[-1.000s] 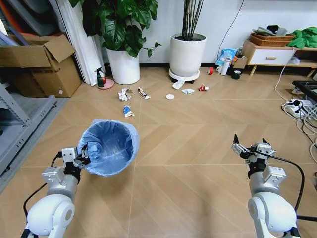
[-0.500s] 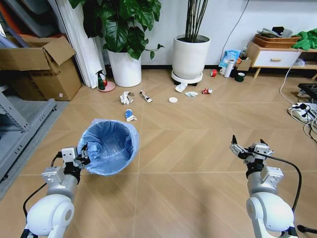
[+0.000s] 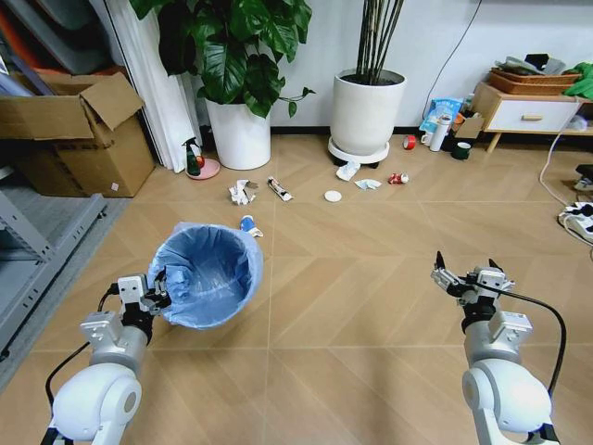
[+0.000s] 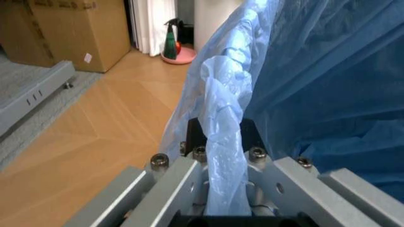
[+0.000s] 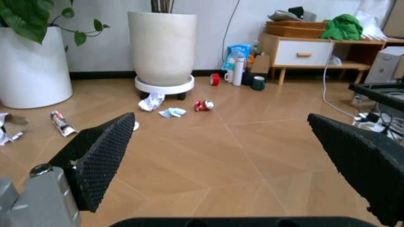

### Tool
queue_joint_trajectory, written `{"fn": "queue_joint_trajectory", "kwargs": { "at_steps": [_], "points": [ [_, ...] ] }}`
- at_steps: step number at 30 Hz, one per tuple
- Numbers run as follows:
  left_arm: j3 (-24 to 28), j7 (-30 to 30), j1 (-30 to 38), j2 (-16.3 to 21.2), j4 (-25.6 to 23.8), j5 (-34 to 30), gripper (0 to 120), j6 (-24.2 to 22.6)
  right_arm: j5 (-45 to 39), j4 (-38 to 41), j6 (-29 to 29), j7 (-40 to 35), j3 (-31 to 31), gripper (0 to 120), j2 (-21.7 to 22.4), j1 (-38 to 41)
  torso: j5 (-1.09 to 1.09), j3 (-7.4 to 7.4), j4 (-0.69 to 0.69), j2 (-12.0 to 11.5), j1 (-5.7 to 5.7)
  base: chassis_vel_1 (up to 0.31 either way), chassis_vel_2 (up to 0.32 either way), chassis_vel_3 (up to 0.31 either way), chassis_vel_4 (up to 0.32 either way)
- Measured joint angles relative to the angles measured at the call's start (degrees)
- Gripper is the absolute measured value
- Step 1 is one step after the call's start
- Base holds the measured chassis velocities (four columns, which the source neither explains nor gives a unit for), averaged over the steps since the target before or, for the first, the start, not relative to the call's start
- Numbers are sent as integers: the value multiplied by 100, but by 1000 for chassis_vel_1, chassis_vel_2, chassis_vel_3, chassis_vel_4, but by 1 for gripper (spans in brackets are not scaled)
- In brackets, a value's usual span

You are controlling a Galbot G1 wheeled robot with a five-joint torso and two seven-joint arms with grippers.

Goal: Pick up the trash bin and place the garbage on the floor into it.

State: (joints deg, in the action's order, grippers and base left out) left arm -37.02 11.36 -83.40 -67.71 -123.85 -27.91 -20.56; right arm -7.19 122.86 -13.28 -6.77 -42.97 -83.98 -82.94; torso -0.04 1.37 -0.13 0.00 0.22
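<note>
The trash bin [image 3: 206, 273], dark with a crinkly light-blue bag, hangs tilted at the lower left. My left gripper [image 3: 153, 289] is shut on its near rim; in the left wrist view the bag's folded edge [image 4: 224, 156] is pinched between the jaws. My right gripper [image 3: 466, 275] is open and holds nothing, its fingertips [image 5: 94, 158] spread wide above the floor [image 3: 371, 306]. The garbage lies ahead: crumpled paper [image 3: 243, 192], a wrapper [image 3: 279, 189], a white disc [image 3: 333, 196], a blue-white scrap [image 3: 248, 224], a tissue [image 3: 348, 171] and a crushed red can [image 3: 398, 178].
Two white plant pots [image 3: 240, 134] [image 3: 367, 113] stand at the back wall. A cardboard box [image 3: 79, 130] and a metal shelf [image 3: 37, 250] line the left side. A side table [image 3: 528, 111], a red tape roll [image 3: 410, 142] and floor cables [image 3: 579, 218] are at the right.
The whole head view has shifted, so the camera has moved: pots and litter now sit lower and further right. Both arms keep their pose, the bin still in the left gripper.
</note>
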Motion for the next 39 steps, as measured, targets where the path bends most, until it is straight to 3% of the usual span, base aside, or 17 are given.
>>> {"fn": "queue_joint_trajectory", "kwargs": {
  "at_steps": [39],
  "points": [
    [5, -4, 19, -23, 68, 18, 0, 10, 10, -2, 5, 14, 43, 100, -5, -2, 0, 0, 0, 0, 0, -102, 235, 108, -240]
  ]
}}
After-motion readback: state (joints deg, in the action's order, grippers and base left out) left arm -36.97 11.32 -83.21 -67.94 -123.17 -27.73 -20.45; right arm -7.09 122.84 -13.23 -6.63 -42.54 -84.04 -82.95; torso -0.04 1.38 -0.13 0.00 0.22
